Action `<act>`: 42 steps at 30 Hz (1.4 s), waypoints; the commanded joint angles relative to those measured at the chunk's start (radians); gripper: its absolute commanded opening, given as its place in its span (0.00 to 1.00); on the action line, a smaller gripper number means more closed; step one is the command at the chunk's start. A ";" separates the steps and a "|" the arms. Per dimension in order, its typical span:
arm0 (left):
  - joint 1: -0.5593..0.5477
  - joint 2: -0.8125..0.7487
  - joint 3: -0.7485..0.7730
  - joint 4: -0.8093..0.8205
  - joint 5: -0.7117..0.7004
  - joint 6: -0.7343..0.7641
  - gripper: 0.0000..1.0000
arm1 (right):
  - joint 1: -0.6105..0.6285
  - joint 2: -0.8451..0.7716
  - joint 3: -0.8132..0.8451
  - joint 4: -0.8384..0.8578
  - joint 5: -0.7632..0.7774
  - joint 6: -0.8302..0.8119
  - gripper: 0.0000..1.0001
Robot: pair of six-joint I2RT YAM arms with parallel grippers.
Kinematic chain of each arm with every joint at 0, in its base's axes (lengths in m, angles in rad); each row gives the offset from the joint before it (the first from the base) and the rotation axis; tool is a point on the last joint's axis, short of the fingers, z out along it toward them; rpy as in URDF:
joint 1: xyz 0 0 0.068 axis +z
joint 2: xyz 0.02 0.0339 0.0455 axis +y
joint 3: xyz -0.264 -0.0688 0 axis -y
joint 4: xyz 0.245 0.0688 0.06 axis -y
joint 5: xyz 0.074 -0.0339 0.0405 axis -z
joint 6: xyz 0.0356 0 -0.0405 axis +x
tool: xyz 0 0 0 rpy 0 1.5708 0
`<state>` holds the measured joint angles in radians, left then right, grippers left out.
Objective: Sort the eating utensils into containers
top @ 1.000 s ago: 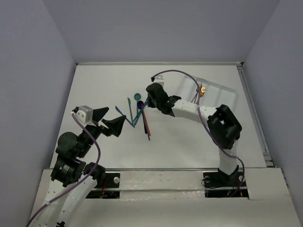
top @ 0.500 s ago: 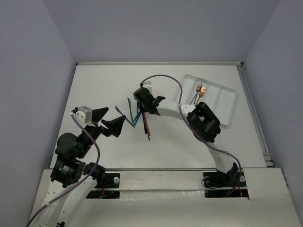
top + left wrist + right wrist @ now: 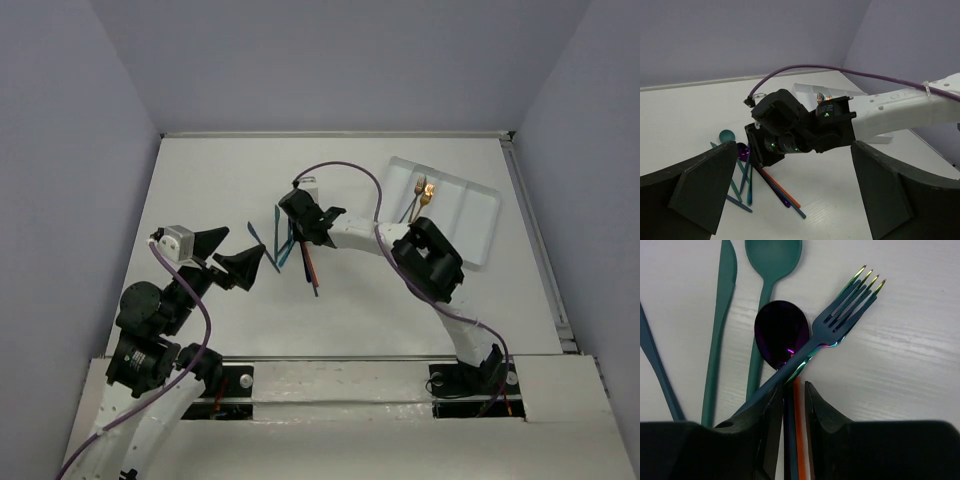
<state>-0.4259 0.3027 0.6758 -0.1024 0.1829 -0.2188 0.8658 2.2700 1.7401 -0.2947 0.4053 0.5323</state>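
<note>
Lying crossed in a loose pile on the white tabletop [image 3: 220, 180], left of the white divided plastic tray [image 3: 490, 215], the slim coloured utensils [image 3: 290, 245] await sorting. Around the glossy purple spoon [image 3: 781, 332] handle the right gripper [image 3: 794, 390] stands narrowed, probably to single it out; whether it is clenched I cannot tell. Near-left, the left gripper [image 3: 795, 170] hangs released, empty.

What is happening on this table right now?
The right arm's end effector sits low over the utensil pile, jaws narrowly either side of a dark handle and an orange handle, below the purple metal spoon and iridescent blue fork; a grip is unclear. The left end effector hangs open. The white divided tray holds two gold pieces.
</note>
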 commanded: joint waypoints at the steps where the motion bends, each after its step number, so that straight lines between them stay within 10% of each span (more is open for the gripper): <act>1: -0.005 -0.011 0.031 0.038 0.009 0.001 0.99 | 0.027 -0.067 -0.074 -0.012 0.013 -0.003 0.29; 15: -0.005 -0.007 0.030 0.044 0.015 -0.001 0.99 | 0.058 -0.286 -0.324 0.009 -0.097 -0.052 0.49; 42: -0.005 -0.014 0.030 0.041 0.013 -0.001 0.99 | 0.068 -0.055 -0.021 -0.133 0.040 -0.038 0.36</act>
<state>-0.4259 0.3023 0.6758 -0.1024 0.1841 -0.2188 0.9245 2.2154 1.6756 -0.3973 0.4030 0.4904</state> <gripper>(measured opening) 0.989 0.387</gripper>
